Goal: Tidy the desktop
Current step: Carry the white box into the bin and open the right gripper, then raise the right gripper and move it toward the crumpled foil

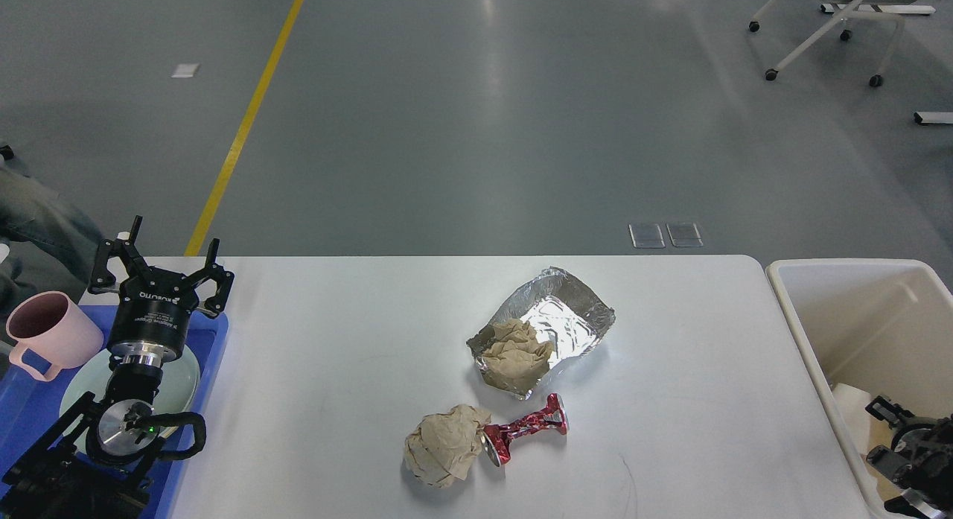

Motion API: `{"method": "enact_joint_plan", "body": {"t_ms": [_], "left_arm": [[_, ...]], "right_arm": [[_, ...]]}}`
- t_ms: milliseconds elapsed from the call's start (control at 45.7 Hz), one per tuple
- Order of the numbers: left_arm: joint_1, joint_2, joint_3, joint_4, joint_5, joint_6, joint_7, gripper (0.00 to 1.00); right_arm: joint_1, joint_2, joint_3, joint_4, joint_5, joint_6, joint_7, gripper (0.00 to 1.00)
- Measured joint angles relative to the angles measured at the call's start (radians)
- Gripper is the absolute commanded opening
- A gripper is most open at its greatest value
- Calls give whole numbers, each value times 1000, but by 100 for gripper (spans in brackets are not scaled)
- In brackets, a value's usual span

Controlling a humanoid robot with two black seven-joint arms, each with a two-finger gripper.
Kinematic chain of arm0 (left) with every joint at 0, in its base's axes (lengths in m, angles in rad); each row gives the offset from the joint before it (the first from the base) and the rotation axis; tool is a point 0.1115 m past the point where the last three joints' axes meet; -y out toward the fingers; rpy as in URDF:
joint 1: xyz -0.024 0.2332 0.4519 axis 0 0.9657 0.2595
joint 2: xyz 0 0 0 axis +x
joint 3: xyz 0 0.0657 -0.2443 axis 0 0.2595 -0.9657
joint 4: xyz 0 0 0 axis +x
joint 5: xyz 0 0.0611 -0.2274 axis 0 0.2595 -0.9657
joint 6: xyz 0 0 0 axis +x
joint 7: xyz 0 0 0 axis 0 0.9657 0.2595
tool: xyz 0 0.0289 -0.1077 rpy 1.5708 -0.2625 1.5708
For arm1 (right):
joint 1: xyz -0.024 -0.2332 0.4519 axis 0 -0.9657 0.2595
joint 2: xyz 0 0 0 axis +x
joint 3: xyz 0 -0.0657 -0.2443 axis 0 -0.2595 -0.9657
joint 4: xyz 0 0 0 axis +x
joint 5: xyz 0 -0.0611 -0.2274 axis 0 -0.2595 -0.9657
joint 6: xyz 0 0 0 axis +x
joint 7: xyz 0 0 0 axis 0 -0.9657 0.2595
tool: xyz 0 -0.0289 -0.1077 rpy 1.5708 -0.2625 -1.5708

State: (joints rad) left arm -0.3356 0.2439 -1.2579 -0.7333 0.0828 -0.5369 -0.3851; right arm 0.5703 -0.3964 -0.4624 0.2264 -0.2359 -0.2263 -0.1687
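Above the blue tray (216,340), left end effector (160,262) points up, fingers spread.

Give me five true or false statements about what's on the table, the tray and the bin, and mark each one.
1. A crushed red can lies on the desktop. True.
2. The foil tray is empty. False: crumpled brown paper sits in it.
3. The pink mug stands in the bin. False: it is on the blue tray at the left.
4. The left gripper is open over the blue tray. True.
5. The second paper ball lies against the can. True.
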Motion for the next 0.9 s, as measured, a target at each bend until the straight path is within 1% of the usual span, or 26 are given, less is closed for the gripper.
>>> {"method": "enact_joint_plan", "body": {"t_ms": [88,175,306,416,547,613,700,788,897], "left_arm": [[0,0,0,0,0,0,0,96],[0,0,0,0,0,0,0,96],[0,0,0,0,0,0,0,96],[0,0,0,0,0,0,0,96],[0,0,0,0,0,0,0,96],[0,0,0,0,0,0,0,96],[0,0,0,0,0,0,2,96],[0,0,0,0,0,0,2,96],[0,0,0,0,0,0,2,96]], "right_arm": [[18,-11,-5,21,-9,21,0,100],[66,-54,-26,91,-16,45,0,100],[206,-174,-116,296,-74,94,-1,100],[384,-256,-236,491,-141,127,-2,100],[611,-291,-412,673,-160,168,-1,100],[755,-286,-512,750,-160,241,-2,100],[949,-248,-620,838,-156,393,-1,100],[1124,-185,-681,911,-151,597,-1,100],[1289,-127,-699,968,-110,836,-1,100]]}}
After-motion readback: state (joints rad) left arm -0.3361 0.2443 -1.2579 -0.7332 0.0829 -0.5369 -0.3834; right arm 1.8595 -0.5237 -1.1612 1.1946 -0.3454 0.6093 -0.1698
